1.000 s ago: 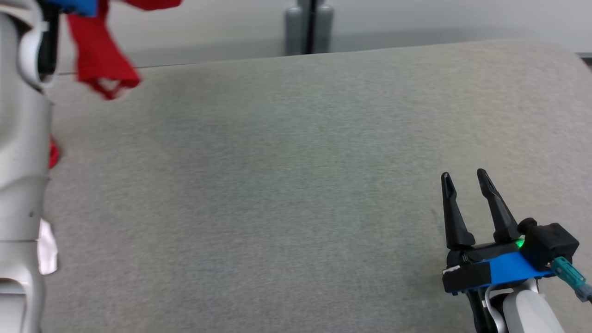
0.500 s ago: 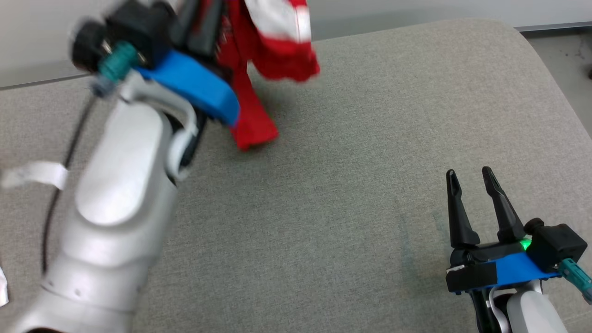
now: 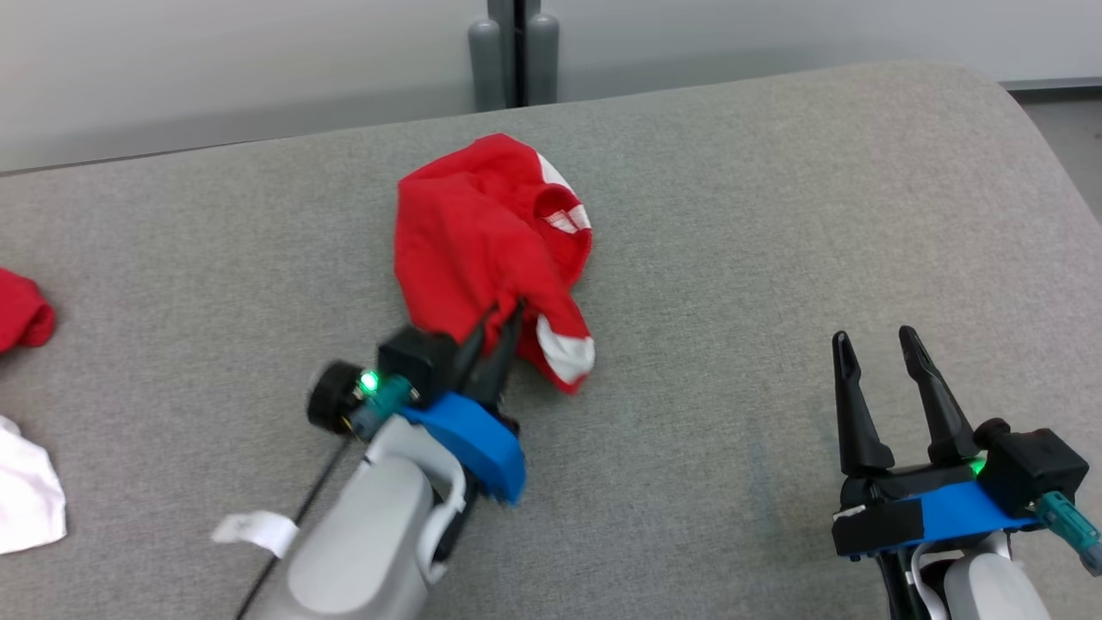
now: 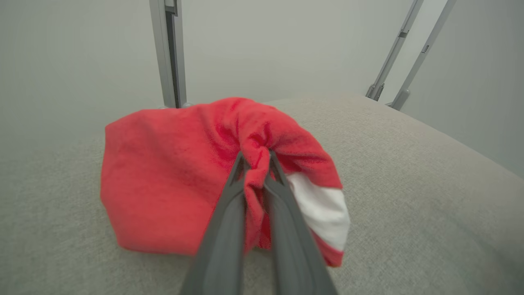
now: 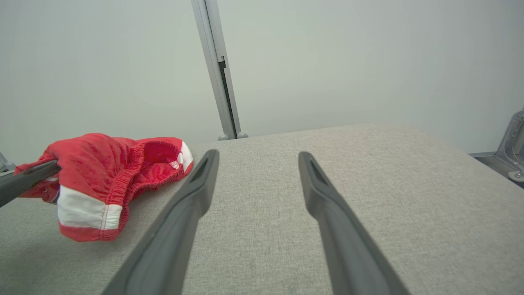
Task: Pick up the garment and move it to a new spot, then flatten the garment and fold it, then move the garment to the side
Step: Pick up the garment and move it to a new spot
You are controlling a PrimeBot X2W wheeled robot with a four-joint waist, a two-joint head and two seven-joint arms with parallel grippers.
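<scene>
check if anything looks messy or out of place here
The red garment lies crumpled in a heap on the table, one fold pinched in the shut left claw. A red cloth and a white cloth sit loose at its left edge.

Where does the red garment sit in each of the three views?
Head view: red garment, upper centre, pinched by left tool.
Left wrist view: garment at centre, gripped in that tool.
Right wrist view: garment at far left.
Shared landmark: grey post behind the table's far edge.
</scene>
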